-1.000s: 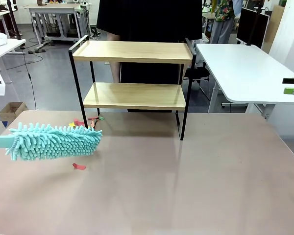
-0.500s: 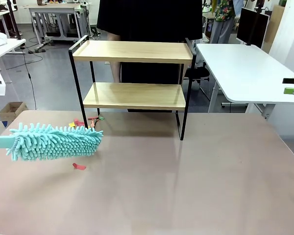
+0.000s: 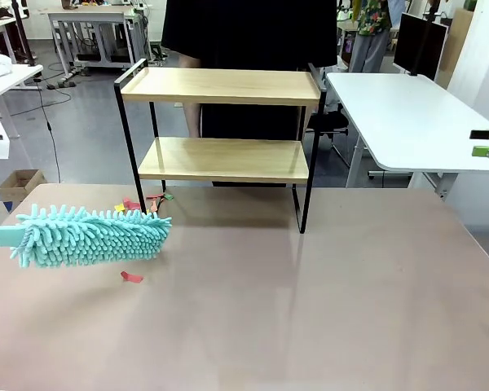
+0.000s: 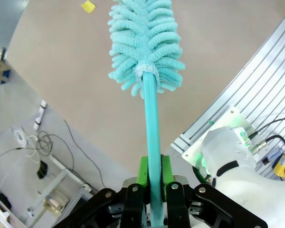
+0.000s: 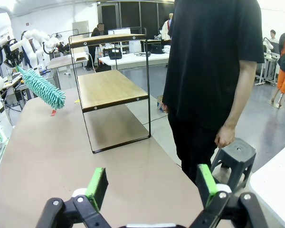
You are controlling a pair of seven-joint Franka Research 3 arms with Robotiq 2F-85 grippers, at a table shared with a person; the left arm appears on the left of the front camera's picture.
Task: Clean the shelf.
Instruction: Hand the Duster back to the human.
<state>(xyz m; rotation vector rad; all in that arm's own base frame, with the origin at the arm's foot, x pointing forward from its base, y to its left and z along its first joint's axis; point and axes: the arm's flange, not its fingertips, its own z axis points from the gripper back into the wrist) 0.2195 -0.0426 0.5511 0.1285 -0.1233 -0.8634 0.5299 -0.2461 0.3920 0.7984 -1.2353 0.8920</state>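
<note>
Front view: shelf (image 3: 220,122) standing at the far edge of the brown surface (image 3: 310,309), both wooden boards bare, a person in black (image 3: 248,32) directly behind it. Teal duster (image 3: 90,235) hovering low over the surface's left side, fluffy head pointing toward the shelf's front left leg but not touching it; small coloured scraps (image 3: 132,277) lying on the surface below the head and near that leg. Left wrist view: left claw (image 4: 151,187) clamped narrow on the duster's teal handle, green pads pressed against both sides, head well out ahead. Right wrist view: right claw (image 5: 152,183) spread wide, holding nothing, off to the shelf's right side. Step in hand, by judgement: carrying the duster up to the shelf for the first sweep. To do well: lift the head above board height before moving in, clearing the black frame's raised end rail; lay the fluff flat along a board and draw it lengthwise with light pressure; keep the grip firm, since the long handle gives leverage for twisting; avoid shoving the light frame toward the person.
</note>
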